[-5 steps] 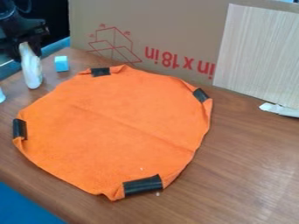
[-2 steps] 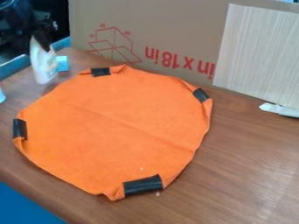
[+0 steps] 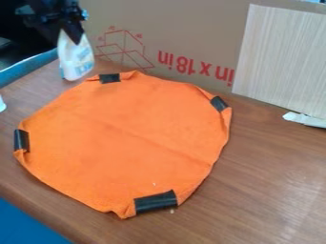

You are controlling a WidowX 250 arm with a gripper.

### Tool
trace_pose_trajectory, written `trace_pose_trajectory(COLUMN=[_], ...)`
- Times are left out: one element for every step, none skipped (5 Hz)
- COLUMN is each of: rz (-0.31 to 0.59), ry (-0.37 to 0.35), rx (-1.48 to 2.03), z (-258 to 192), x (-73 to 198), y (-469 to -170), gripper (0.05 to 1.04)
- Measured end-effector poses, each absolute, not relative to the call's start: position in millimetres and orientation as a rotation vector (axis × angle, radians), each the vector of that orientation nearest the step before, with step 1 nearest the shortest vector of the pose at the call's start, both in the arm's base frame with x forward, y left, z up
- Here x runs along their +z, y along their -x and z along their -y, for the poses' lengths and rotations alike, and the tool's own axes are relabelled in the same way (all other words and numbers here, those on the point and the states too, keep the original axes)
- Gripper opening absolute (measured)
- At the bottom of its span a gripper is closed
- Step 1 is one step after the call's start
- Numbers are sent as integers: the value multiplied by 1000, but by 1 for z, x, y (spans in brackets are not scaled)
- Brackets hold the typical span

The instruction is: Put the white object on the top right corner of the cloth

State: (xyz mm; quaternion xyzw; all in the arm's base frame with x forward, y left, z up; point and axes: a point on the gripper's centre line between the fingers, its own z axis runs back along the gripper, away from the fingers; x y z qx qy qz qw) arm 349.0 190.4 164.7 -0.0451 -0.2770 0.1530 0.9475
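Note:
At the upper left, my gripper [image 3: 71,35] is shut on the top of the white object [image 3: 75,59], a bottle-like container with faint print, which hangs upright beside the cloth's upper left edge. The orange cloth [image 3: 127,138] lies spread on the wooden table, its edges folded in and held by black clips or tape at several places. Whether the white object's bottom touches the table I cannot tell.
A cardboard box [image 3: 185,28] stands behind the cloth, with a pale wood-grain panel [image 3: 280,57] leaning at the right. A white scrap [image 3: 305,119] lies at the panel's foot. Behind the white object, a light blue block [image 3: 62,73] is mostly hidden. Another white thing [image 3: 2,104] sits at the left edge.
The gripper has moved right with the white object, which has also risen in the view and turned its broad side toward the camera. It now covers most of the blue block. The cloth has stayed put.

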Motion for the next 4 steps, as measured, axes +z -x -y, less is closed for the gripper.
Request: trace_pose_trajectory(rz=[544,528,509,506], ry=[121,148,149,164], rx=[174,84,40,134], z=[-158,-123,-80,-55], x=[167,168,159,147], y=[-357,-363,-366,-367], gripper=[525,525,525,525])
